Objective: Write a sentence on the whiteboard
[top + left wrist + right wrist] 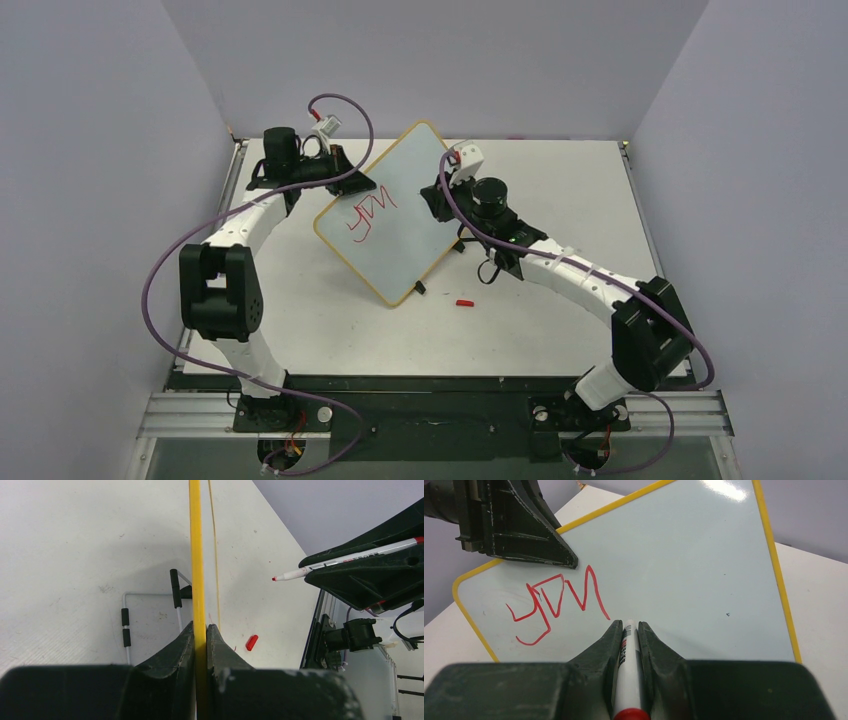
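The whiteboard (405,215) stands tilted above the table, its yellow frame (195,555) pinched by my left gripper (200,627), which is shut on the board's left edge (352,180). Red writing, the start of the sentence (556,600), runs across the board's left part (368,213). My right gripper (628,625) is shut on a white marker (628,670) with a red end, pointed at the board (684,555) just right of the last red stroke. The marker (345,562) shows with its red tip bare. Whether the tip touches the board I cannot tell.
A red marker cap (464,302) lies on the table in front of the board, also seen from the left wrist as a cap (251,642). A white wire stand with black sleeves (126,625) sits under the board. Grey walls close in three sides.
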`<move>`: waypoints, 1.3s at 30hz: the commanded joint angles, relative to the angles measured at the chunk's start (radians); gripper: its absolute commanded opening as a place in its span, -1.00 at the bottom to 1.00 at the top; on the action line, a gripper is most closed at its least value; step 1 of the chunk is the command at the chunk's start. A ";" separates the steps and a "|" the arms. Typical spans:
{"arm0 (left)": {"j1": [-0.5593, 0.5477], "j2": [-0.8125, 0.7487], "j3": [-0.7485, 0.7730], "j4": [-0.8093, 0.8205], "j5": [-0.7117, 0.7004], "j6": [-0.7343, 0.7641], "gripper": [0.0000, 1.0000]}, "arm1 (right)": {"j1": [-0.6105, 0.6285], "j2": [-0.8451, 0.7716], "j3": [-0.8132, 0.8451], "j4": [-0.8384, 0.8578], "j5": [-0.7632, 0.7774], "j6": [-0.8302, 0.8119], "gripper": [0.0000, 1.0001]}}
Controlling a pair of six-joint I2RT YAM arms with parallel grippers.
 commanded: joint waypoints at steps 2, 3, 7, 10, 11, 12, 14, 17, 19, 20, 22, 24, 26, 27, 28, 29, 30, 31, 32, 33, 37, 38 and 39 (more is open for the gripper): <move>-0.010 0.008 0.018 0.129 -0.034 0.080 -1.00 | -0.008 0.009 0.003 0.093 -0.027 0.030 -1.00; -0.010 0.009 0.018 0.132 -0.032 0.075 -1.00 | -0.008 0.013 0.007 0.095 -0.029 0.031 -1.00; -0.008 0.015 0.022 0.136 -0.032 0.075 -1.00 | -0.007 0.033 0.019 0.112 -0.034 0.035 -1.00; -0.008 0.021 0.028 0.139 -0.026 0.072 -1.00 | -0.008 0.061 0.038 0.117 -0.037 0.039 -1.00; -0.008 0.022 0.028 0.138 -0.028 0.073 -1.00 | -0.008 0.067 0.051 0.118 -0.041 0.044 -1.00; -0.008 0.023 0.029 0.138 -0.028 0.074 -1.00 | -0.008 0.079 0.058 0.117 -0.044 0.046 -1.00; -0.007 0.027 0.031 0.137 -0.028 0.075 -1.00 | -0.008 0.095 0.077 0.118 -0.051 0.050 -1.00; -0.004 0.032 0.034 0.137 -0.026 0.075 -1.00 | -0.007 0.116 0.104 0.121 -0.064 0.062 -1.00; -0.002 0.033 0.035 0.137 -0.025 0.075 -1.00 | -0.007 0.129 0.116 0.123 -0.071 0.068 -1.00; -0.001 0.034 0.035 0.138 -0.024 0.075 -1.00 | -0.007 0.137 0.119 0.123 -0.075 0.070 -1.00; -0.002 0.035 0.034 0.137 -0.024 0.074 -1.00 | -0.007 0.150 0.132 0.123 -0.082 0.074 -1.00; -0.002 0.038 0.034 0.137 -0.024 0.074 -1.00 | -0.007 0.162 0.151 0.122 -0.088 0.081 -1.00; -0.002 0.039 0.034 0.137 -0.022 0.074 -1.00 | -0.006 0.176 0.167 0.122 -0.090 0.086 -1.00; -0.002 0.039 0.035 0.138 -0.022 0.074 -1.00 | -0.006 0.181 0.172 0.123 -0.090 0.090 -1.00; -0.002 0.040 0.036 0.138 -0.022 0.074 -1.00 | -0.006 0.191 0.185 0.123 -0.091 0.095 -1.00; -0.001 0.039 0.036 0.138 -0.023 0.073 -1.00 | -0.006 0.197 0.193 0.122 -0.091 0.098 -1.00; -0.002 0.041 0.036 0.138 -0.022 0.073 -1.00 | -0.006 0.207 0.208 0.122 -0.091 0.103 -1.00; -0.002 0.041 0.037 0.138 -0.022 0.073 -1.00 | -0.006 0.215 0.215 0.124 -0.092 0.105 -1.00; -0.002 0.042 0.037 0.138 -0.019 0.073 -1.00 | -0.006 0.219 0.227 0.126 -0.092 0.111 -1.00; -0.002 0.042 0.037 0.138 -0.019 0.072 -1.00 | -0.006 0.226 0.232 0.132 -0.093 0.115 -1.00; -0.002 0.043 0.037 0.138 -0.020 0.072 -1.00 | -0.006 0.256 0.273 0.148 -0.102 0.129 -1.00; -0.002 0.043 0.036 0.140 -0.019 0.072 -1.00 | -0.006 0.262 0.289 0.148 -0.105 0.133 -1.00; -0.002 0.043 0.036 0.141 -0.019 0.072 -1.00 | -0.006 0.274 0.298 0.149 -0.110 0.136 -1.00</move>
